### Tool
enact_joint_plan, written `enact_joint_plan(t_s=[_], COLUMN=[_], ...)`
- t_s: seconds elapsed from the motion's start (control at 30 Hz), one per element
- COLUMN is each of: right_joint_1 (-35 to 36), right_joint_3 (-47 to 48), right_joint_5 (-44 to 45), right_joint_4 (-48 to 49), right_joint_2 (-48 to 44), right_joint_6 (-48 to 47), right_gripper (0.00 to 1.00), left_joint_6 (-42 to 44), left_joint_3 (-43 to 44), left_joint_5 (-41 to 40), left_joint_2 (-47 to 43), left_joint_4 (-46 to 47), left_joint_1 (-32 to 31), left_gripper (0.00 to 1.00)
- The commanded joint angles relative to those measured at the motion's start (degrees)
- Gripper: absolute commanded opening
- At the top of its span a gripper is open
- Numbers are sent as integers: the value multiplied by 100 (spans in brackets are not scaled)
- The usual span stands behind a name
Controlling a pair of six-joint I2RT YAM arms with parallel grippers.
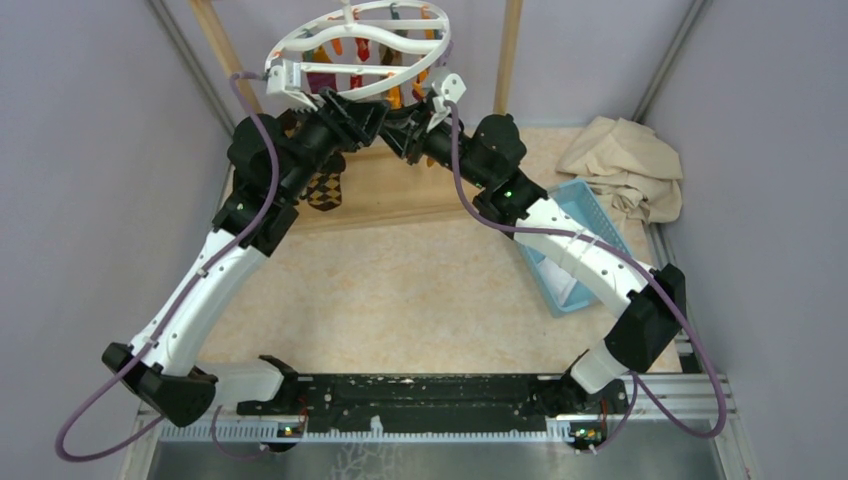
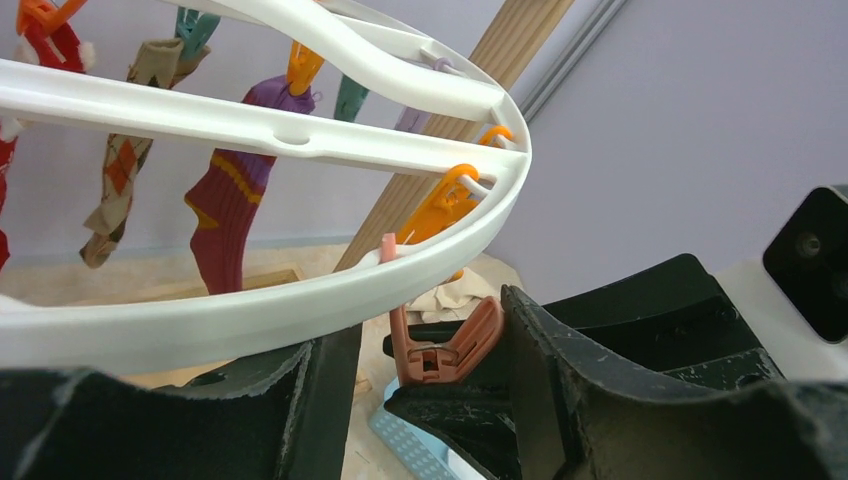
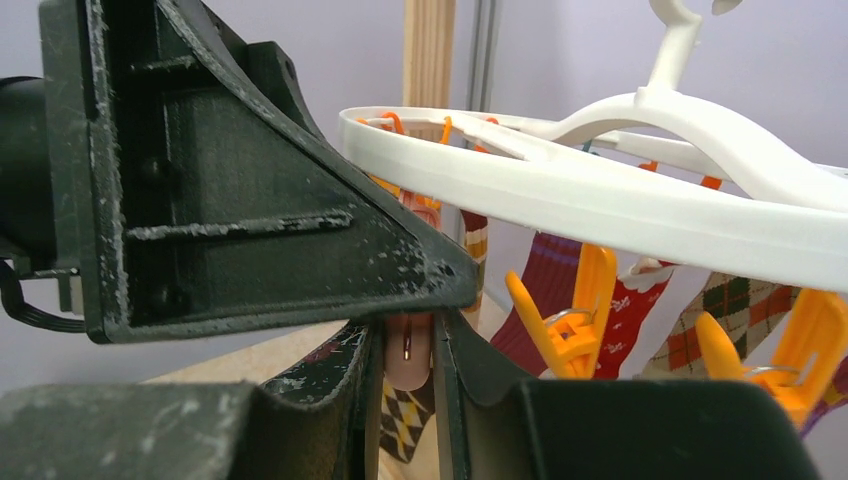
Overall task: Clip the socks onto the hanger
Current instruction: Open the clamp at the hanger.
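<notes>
With several socks (image 2: 228, 210) already clipped on the hanger (image 2: 250, 315), the right fingers (image 3: 407, 330) were clamped on a pink peg (image 3: 407, 365) under its rim, a diamond-check sock (image 3: 400, 425) just below appeared not yet clipped, and the left fingers were open.

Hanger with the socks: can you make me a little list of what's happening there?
hanger: white ring with orange and teal pegs
socks clipped on: purple striped sock, brown diamond sock, red sock
right jaws: squeezing a pinkish peg under the ring
below that peg: another diamond-check sock; can't tell if it's clipped
left jaws: apart, right beside the pinkish peg
</notes>
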Motion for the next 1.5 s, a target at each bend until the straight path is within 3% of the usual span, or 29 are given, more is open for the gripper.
enact_joint_plan(t_s=[0.0, 0.2, 0.43, 0.67, 0.77, 0.8, 0.87, 1.0, 1.13, 1.47], right_joint_1=[245, 244, 248, 274, 288, 290, 288, 289, 287, 76], right_joint_3=[-26, -46, -102, -174, -192, -193, -193, -239, -349, -1451], right_joint_5=[-602, -591, -600, -591, -582, -574, -580, -580, -463, 638], right_joint_4=[-135, -118, -89, -75, -97, -111, -144, -134, -192, -527], right_joint_2=[-249, -230, -215, -212, -218, -211, -215, -271, -406, -1660], right_joint_6=[96, 111, 138, 139, 113, 112, 125, 129, 90, -467], right_gripper=[0, 0, 0, 0, 0, 0, 0, 13, 35, 46], left_joint_6=[349, 638, 863, 832, 823, 819, 826, 824, 808, 771], left_joint_3=[378, 296, 307, 245, 160, 121, 77, 38, -14, -177], left_joint_5=[282, -104, -319, -285, -246, -246, -233, -235, -257, -175], left_joint_2=[195, 118, -23, -77, -118, -138, -167, -184, -206, -289], left_joint_4=[222, 263, 302, 312, 364, 395, 426, 423, 420, 410], left_joint_1=[1, -4, -8, -4, -8, -4, -6, -5, -3, -6], left_gripper=[61, 63, 59, 23, 2, 0, 0, 0, 0, 0])
